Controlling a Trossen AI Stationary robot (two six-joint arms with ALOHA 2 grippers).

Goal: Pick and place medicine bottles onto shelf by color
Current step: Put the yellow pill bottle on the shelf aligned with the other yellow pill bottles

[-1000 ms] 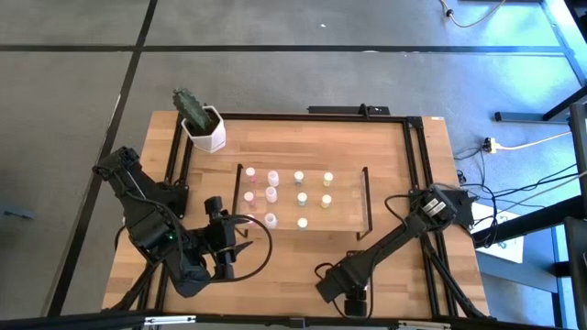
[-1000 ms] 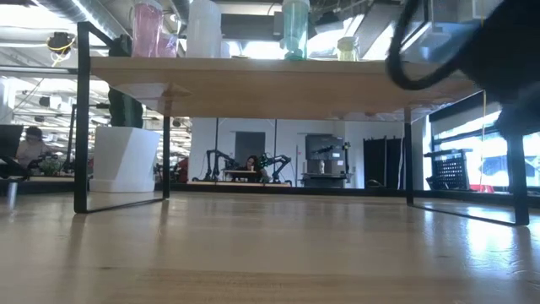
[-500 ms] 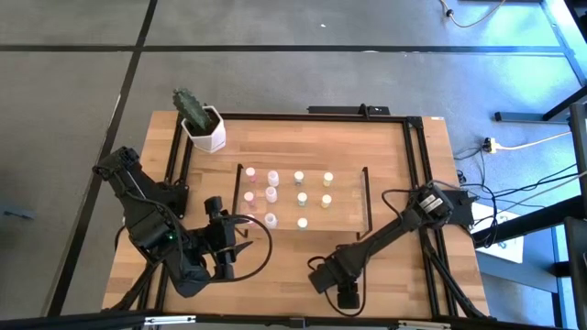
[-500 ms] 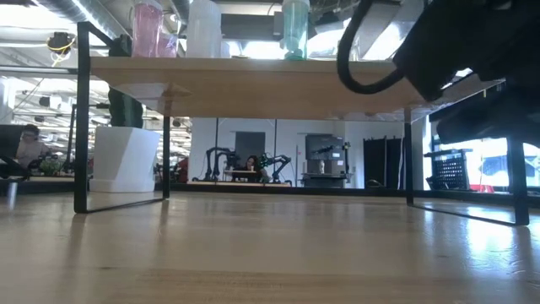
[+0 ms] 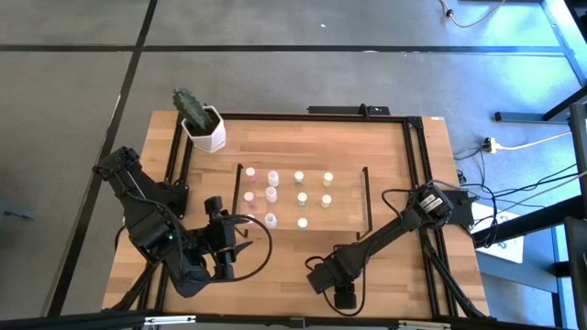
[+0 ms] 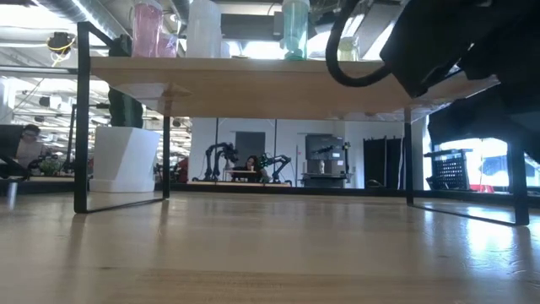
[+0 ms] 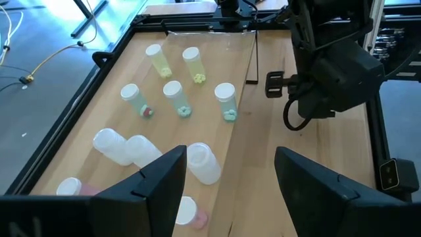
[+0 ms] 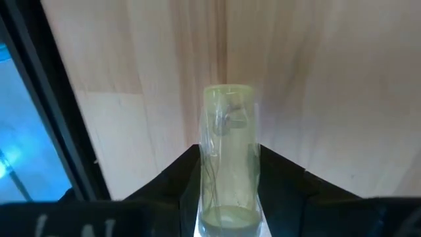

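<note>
Jaws on your right gripper (image 8: 227,197) are clamped on a yellow bottle (image 8: 227,151) over the bench's (image 5: 404,183) front edge, well short of the shelf (image 5: 347,213). Your left gripper (image 7: 227,191) hangs wide and empty near the shelf's left end. Eleven bottles (image 5: 300,197) already stand there in colour columns; this yellow one remains.

Both arms were black and chunky — the left arm (image 5: 151,220) and right arm (image 5: 394,234) trailed looping black cables.
</note>
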